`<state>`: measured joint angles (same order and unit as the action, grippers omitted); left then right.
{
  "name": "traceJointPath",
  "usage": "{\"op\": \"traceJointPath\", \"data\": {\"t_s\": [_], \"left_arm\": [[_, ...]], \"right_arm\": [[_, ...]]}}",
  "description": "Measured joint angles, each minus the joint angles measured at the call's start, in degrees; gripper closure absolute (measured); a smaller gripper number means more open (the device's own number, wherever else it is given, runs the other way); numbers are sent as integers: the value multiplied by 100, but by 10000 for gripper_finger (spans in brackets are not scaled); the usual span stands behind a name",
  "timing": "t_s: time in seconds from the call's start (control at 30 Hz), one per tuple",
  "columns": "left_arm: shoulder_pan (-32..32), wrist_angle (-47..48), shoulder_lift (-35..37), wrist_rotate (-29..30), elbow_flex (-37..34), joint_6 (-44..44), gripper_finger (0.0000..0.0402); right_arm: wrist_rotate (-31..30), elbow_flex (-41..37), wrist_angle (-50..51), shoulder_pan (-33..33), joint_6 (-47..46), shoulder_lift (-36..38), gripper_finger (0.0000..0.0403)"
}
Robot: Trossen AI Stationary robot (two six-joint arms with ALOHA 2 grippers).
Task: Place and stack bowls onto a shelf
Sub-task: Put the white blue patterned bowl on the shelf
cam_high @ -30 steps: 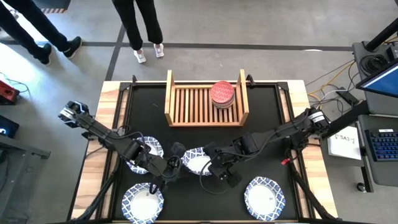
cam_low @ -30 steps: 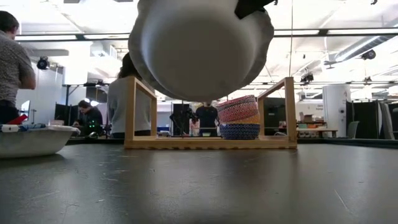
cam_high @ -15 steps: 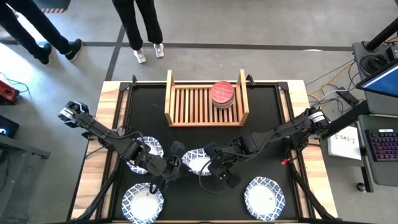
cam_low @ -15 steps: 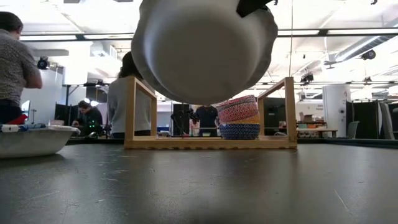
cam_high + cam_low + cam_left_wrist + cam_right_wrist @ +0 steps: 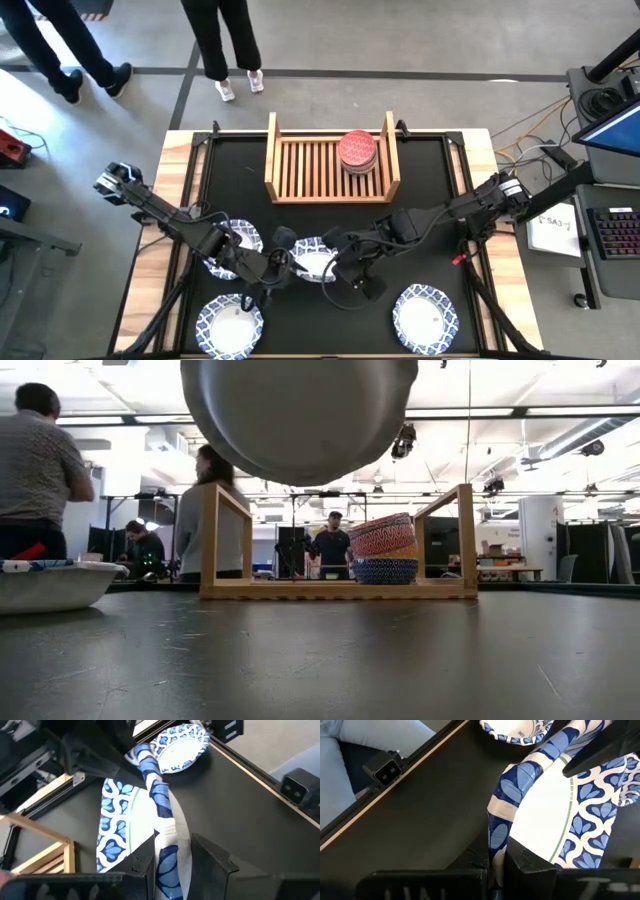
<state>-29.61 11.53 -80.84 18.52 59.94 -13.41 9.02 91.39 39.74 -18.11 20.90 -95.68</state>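
A white bowl with a blue patterned rim (image 5: 314, 259) hangs over the table's near middle between my two grippers; the low view shows its underside (image 5: 300, 415) high above the tabletop. My left gripper (image 5: 284, 265) is shut on the bowl's left rim and my right gripper (image 5: 339, 268) on its right rim. The wooden shelf (image 5: 300, 165) stands at the far edge. A stack of small bowls with a red one on top (image 5: 357, 150) sits on the right half of its slatted base (image 5: 383, 550). My left gripper pinches the bowl's left rim (image 5: 166, 842), one finger (image 5: 144, 862) on the inner side and one (image 5: 210, 856) outside, coming about level from the table's left. The bowl is lifted clear. My right gripper pinches the opposite rim (image 5: 496, 836), one finger (image 5: 527, 861) inside the bowl and the other outside, coming from the table's right. The bowl hangs clear between both holds.
Three more blue-rimmed bowls rest on the table: one under my left arm (image 5: 238, 243), one at the near left (image 5: 229, 325), one at the near right (image 5: 425, 318). The shelf's left half (image 5: 305, 170) is bare. People stand beyond the far edge (image 5: 40, 470).
Both grippers have carried the bowl upward: in the low view its underside has risen toward the picture's top and drifted a little left, uncovering the room behind. The holds on the two rims are unchanged.
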Motion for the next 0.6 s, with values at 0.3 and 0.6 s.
{"op": "traceJointPath", "data": {"t_s": [0.3,0.6], "left_arm": [[42,-14,-44,-432,2,519,370],[69,-57,-241,-442,2,597,400]], "right_arm": [[2,-4,-139,13,-478,-4,388],[0,-4,-104,15,-895,-4,312]]}}
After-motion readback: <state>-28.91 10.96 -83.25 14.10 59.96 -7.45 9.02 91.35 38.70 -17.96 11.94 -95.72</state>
